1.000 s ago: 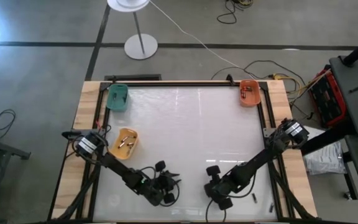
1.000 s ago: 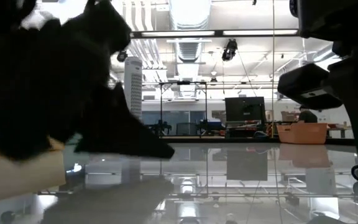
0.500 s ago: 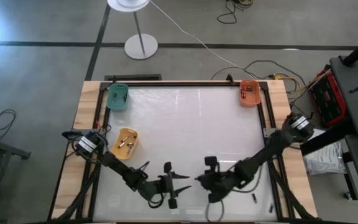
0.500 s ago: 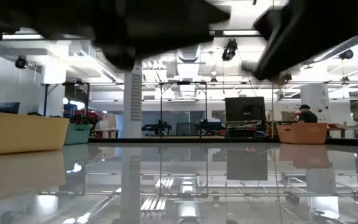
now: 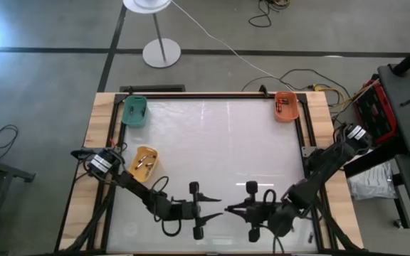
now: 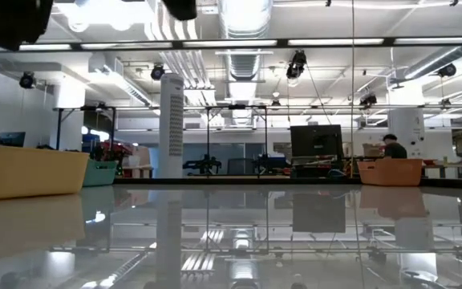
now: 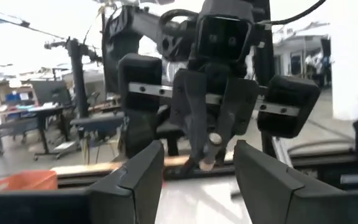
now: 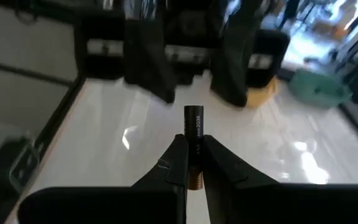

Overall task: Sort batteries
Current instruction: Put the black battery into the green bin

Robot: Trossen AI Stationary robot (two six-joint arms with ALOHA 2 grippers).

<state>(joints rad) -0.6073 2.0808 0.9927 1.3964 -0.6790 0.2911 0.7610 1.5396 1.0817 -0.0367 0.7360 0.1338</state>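
My right gripper [image 5: 231, 208] hovers over the table's near middle, level and pointing toward the table's left, shut on one dark battery [image 8: 193, 126]. My left gripper [image 5: 216, 209] faces it from the left, open and holding nothing. Its fingers [image 8: 149, 70] stand apart just beyond the battery's free end. In the left wrist view the battery [image 7: 211, 149] shows between the right gripper's fingers, ahead of my open left gripper [image 7: 197, 183]. More batteries [image 5: 143, 161] lie in the yellow bin [image 5: 132, 169]. My right gripper pinches the dark battery between its two fingers [image 8: 174, 163] near its copper-coloured rear end [image 8: 195, 180]. The fingers lie along the battery, coming level from the table's right. The battery's dark front part [image 8: 193, 118] sticks out past the fingertips toward the left gripper, lifted clear of the table.
A green bin [image 5: 134, 111] sits at the far left corner and an orange bin [image 5: 285, 107], holding small items, at the far right. The yellow bin stands by the left edge. The white tabletop [image 5: 212, 142] spreads between them. A person [image 6: 391, 146] is far off in the room.
Both grippers have risen from the table near its near edge; the low view, earlier filled by dark arms, now shows only bits of them at its top. The right gripper tipped from pointing down to level, facing left. The left gripper swung level toward the right, and the two now face each other closely.
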